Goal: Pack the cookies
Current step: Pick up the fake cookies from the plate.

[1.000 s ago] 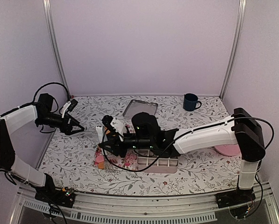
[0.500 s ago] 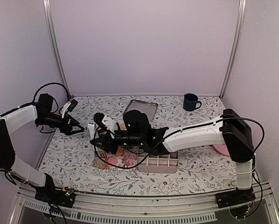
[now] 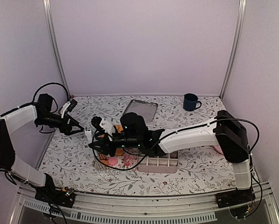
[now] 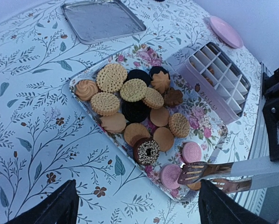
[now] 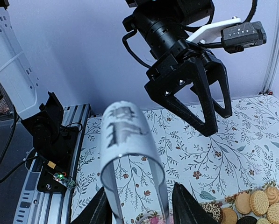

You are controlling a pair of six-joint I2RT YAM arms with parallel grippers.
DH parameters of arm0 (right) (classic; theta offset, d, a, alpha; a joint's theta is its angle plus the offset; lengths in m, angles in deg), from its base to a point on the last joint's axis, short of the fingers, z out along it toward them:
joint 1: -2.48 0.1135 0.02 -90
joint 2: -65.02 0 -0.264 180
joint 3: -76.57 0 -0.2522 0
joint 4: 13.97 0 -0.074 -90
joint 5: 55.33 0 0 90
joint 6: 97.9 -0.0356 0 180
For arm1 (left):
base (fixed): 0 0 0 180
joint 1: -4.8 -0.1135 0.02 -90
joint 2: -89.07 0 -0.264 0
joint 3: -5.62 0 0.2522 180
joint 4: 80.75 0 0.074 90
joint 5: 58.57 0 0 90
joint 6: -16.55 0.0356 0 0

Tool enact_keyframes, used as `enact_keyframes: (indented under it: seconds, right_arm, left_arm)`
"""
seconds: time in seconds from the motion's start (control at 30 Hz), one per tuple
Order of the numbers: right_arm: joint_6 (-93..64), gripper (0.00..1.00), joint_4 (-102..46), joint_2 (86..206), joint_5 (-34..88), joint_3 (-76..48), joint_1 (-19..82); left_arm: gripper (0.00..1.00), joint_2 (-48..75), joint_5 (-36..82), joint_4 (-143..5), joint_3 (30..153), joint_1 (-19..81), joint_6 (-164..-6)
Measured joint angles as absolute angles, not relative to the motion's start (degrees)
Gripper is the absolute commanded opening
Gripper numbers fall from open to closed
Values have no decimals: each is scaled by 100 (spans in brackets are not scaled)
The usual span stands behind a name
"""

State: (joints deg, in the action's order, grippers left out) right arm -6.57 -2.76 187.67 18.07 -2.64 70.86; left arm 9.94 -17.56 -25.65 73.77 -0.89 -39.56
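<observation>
here, we see the cookies (image 4: 135, 111) lying in a loose heap on a floral tray (image 4: 208, 133) near the middle of the leaf-patterned table (image 4: 32, 116). most are golden rounds, several overlapping. a few dark ones sit among them, along with a chocolate ring with sprinkles, and two pink discs lie at the end of the tray nearest the tongs (image 4: 232, 170). the right gripper (image 5: 139, 205) reaches across the table from the right, its two fingers clamped on the tongs, whose metal runs out from between them. in the left wrist view the scalloped tong heads hang over the tray's corner, just beside the pink discs. a sliver of golden cookie shows under the upper head, but we cannot tell whether it is pinched or merely lying there. the left gripper (image 5: 217, 123) hangs in the air just beyond the tongs with its jaws spread wide and nothing between them. it is above the table to the left of the tray and apart from the cookies. a pink divided box (image 4: 202, 99) stands just beside the tray on its far side from the left arm. a few of its cells hold small brownish bits, too small for us to name. farther back lie a bare metal tray (image 4: 99, 18) and a pink plate (image 4: 225, 30), and a dark blue mug (image 3: 191, 101) stands upright near the back wall, well apart from the rest.
</observation>
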Motion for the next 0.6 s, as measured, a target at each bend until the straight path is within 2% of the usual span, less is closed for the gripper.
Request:
enact_keyframes:
  seconds: [0.13,0.3,0.6]
  right_arm:
    - [-653,39,-267,18767,1812,-271,7086]
    - [-638,26,-195,18765,1936,-306,7086]
    - [-609,23,-168,18752,2089,-350,7132]
  left_arm:
    - [89,994,-1756,-2562,7377,-89,-3943]
    - [89,994,-1759,-2562,7375,-89,-3941]
    - [89,994,-1761,-2558,7375,-89,-3943]
